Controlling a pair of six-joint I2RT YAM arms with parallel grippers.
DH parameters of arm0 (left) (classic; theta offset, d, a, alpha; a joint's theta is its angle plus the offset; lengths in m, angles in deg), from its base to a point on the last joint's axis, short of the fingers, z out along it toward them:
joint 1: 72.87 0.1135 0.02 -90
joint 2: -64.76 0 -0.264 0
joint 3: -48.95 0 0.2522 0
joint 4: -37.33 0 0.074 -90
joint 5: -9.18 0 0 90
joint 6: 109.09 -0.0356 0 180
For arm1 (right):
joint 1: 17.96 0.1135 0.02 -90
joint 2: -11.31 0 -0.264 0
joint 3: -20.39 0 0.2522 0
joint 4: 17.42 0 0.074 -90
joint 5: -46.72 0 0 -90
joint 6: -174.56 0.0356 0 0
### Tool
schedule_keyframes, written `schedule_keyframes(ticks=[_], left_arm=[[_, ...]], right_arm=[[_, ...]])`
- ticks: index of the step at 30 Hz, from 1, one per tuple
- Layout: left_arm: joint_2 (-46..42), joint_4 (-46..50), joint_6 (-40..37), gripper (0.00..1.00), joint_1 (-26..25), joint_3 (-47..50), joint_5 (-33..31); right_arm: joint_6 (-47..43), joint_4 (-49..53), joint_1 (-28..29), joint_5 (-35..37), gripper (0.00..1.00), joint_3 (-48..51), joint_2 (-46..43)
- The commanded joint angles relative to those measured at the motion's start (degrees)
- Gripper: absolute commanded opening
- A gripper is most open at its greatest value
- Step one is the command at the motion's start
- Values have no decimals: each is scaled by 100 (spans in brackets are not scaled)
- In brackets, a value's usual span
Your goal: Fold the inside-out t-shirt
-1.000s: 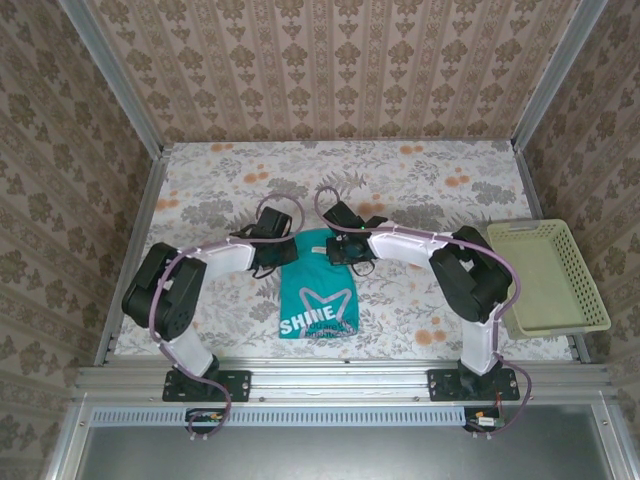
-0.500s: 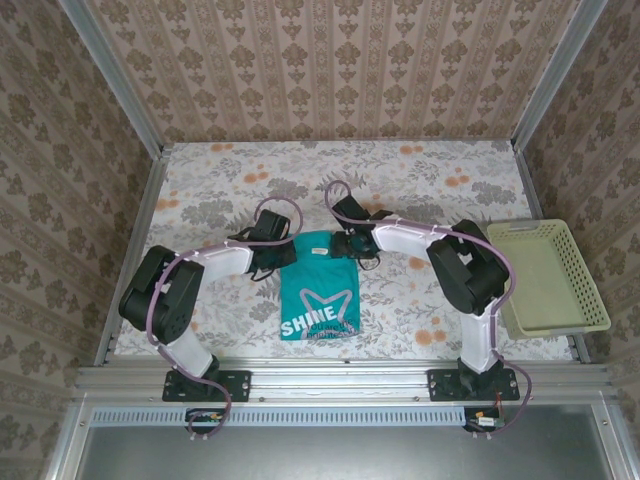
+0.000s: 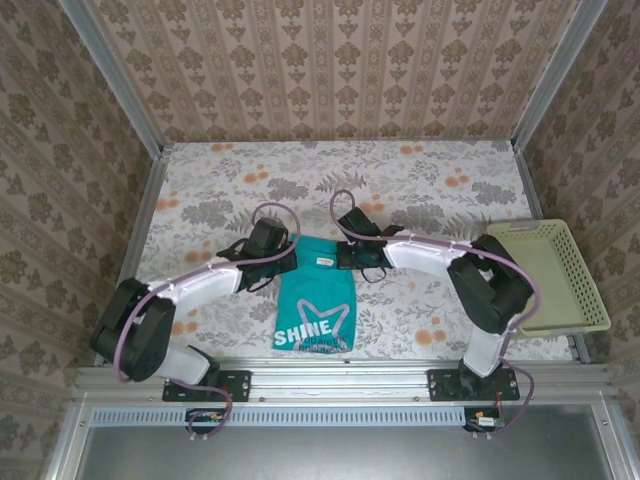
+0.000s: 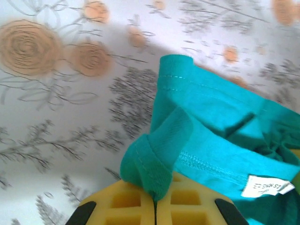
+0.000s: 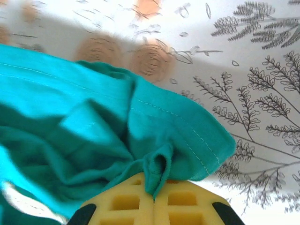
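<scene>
Where the teal t-shirt lies on the floral table between the arms, we see its far edge pinched at both corners. The left gripper clamps one bunched fold and the right gripper another, with both arms stretched low and inward.

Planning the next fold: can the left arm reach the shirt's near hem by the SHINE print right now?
Probably not yet: the left gripper is shut on a far corner of the t-shirt. Once it lets go, nothing seems to lie between it and that hem.
</scene>
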Motion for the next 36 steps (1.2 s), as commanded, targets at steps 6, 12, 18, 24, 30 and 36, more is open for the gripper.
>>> schedule_keyframes(ticks=[6,12,18,24,30,36], left_arm=[[-552,224,-349,0,633,-982,-159],[-148,103,-810,0,1419,-2371,321],[-873,-318,-606,0,1260,-1266,634],[-1805,-717,-75,0,364,667,460],[-2579,-209,516,0,-352,1447,-23],[-2060,408,301,0,-189,655,-530]], right_arm=[[-481,-115,-398,14,0,-1142,-526],[-870,231,-923,-161,0,-2862,-128],[-939,-143,-837,-413,0,-2214,-519],[-353,-1186,-429,-322,0,404,-1360],[9,-1044,115,-29,0,1367,-1968],[-86,-403,121,450,0,690,-1574]])
